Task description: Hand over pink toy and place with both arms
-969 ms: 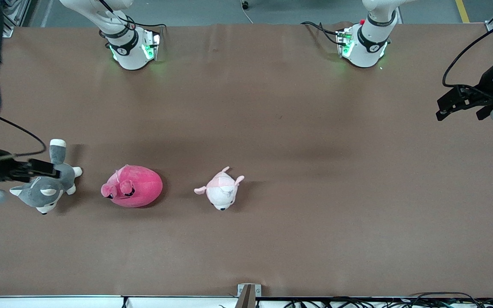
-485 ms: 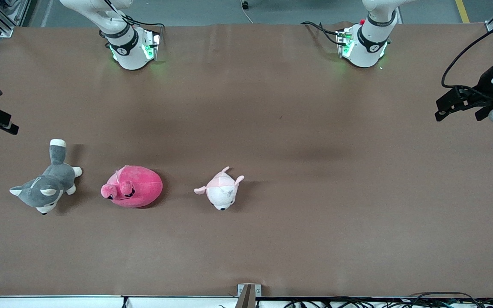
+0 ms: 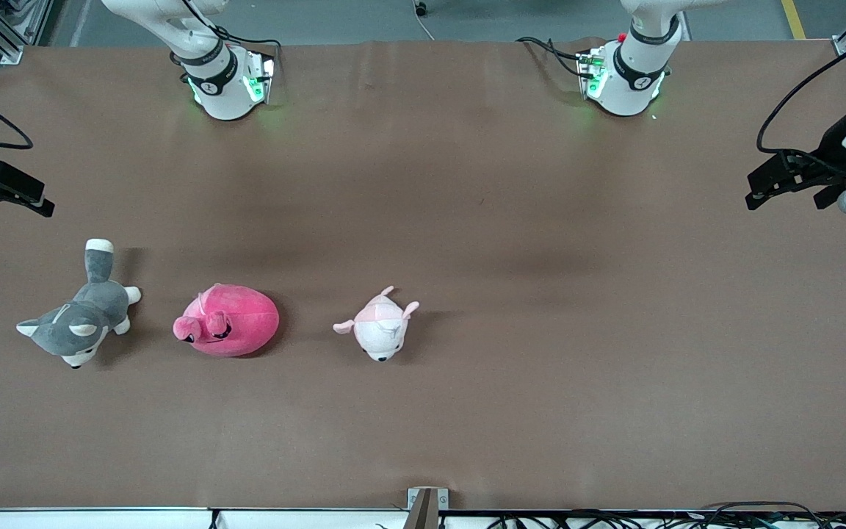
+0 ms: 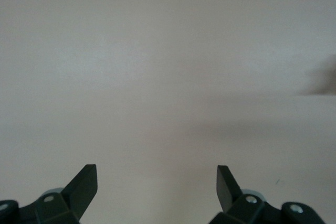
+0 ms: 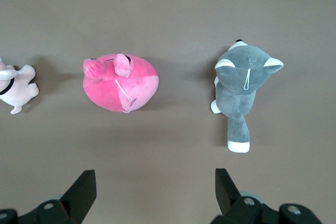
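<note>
The pink toy (image 3: 228,320) lies on the desk (image 3: 467,220) between a grey husky plush (image 3: 78,323) and a pale pink plush (image 3: 379,327) — both neighbours risk a mistaken grab, since the right end effector (image 3: 4,192) and left end effector (image 3: 783,180) hover open, empty, at the desk's ends.

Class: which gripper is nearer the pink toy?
Right. The right gripper hangs open at its own end of the table, near the husky beside the pink toy. The left gripper waits open at the table's left-arm end.
</note>
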Robot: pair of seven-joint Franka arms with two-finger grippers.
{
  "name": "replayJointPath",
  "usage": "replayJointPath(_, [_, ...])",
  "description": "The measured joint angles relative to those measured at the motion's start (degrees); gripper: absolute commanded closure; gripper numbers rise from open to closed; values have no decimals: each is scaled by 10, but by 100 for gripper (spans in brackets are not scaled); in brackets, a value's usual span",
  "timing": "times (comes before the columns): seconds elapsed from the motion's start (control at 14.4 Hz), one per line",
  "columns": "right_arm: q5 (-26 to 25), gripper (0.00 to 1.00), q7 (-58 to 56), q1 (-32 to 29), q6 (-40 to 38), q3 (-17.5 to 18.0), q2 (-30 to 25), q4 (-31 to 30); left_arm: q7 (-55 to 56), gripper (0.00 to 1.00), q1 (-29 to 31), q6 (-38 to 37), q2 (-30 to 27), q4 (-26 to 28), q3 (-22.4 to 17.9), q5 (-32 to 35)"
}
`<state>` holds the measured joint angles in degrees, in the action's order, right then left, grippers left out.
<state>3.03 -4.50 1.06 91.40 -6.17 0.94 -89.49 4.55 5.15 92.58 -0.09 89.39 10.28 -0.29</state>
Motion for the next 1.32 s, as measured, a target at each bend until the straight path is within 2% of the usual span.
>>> replayJointPath(0.14, [-15,0,0,4,12,1,-4,-14,1,0,-24,0,0,0,-22,0])
replayJointPath(0.42, [-21,0,5,10,26,3,-28,-51,1,0,-39,0,0,0,-36,0])
replayJointPath(1.32, [-21,0,6,10,58,2,-39,-83,0,0,-56,0,0,-1,-55,0])
